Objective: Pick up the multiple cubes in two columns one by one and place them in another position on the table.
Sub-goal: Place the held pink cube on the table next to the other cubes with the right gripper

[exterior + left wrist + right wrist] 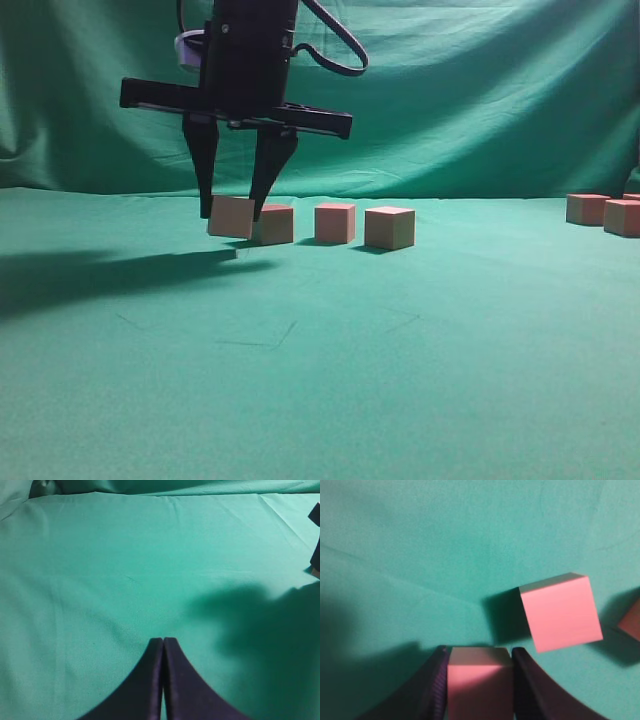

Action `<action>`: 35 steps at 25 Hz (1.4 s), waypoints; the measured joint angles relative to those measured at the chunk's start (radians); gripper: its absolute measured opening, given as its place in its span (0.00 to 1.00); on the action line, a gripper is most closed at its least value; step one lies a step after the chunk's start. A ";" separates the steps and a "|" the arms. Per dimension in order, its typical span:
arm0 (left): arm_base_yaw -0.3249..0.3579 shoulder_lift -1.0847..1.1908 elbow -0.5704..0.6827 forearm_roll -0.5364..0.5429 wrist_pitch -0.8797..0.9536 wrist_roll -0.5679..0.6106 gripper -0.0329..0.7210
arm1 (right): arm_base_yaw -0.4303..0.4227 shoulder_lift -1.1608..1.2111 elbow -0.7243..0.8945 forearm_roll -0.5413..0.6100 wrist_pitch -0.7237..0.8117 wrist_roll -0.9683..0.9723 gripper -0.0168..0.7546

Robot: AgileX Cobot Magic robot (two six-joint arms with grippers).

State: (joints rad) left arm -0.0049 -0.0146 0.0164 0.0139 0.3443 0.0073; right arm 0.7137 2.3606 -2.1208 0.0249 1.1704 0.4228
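My right gripper (232, 213) reaches over to the left of the exterior view and is shut on one pinkish-tan cube (231, 217), which hangs just above the table (320, 380). In the right wrist view the same cube (479, 680) fills the gap of the gripper (480, 651). A row of three cubes rests beside it: one (275, 224) right behind the held cube, a middle one (334, 222), and a third one (389, 227). Over bare green cloth, my left gripper (163, 640) is shut on nothing.
Three more cubes (587, 208) (622, 217) sit at the far right edge. A green cloth backdrop (450, 100) hangs behind the table. In the right wrist view a cube (561, 611) lies just right of the held one, another (631, 620) at the edge.
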 joint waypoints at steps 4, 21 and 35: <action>0.000 0.000 0.000 0.000 0.000 0.000 0.04 | 0.000 0.004 0.000 0.000 0.000 -0.016 0.36; 0.000 0.000 0.000 0.000 0.000 0.000 0.04 | 0.000 0.030 -0.002 0.080 0.011 -0.089 0.62; 0.000 0.000 0.000 0.000 0.000 0.000 0.04 | 0.000 -0.015 -0.246 0.097 0.069 -0.156 0.62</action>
State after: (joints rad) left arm -0.0049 -0.0146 0.0164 0.0139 0.3443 0.0073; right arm 0.7137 2.3460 -2.3663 0.1220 1.2399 0.2672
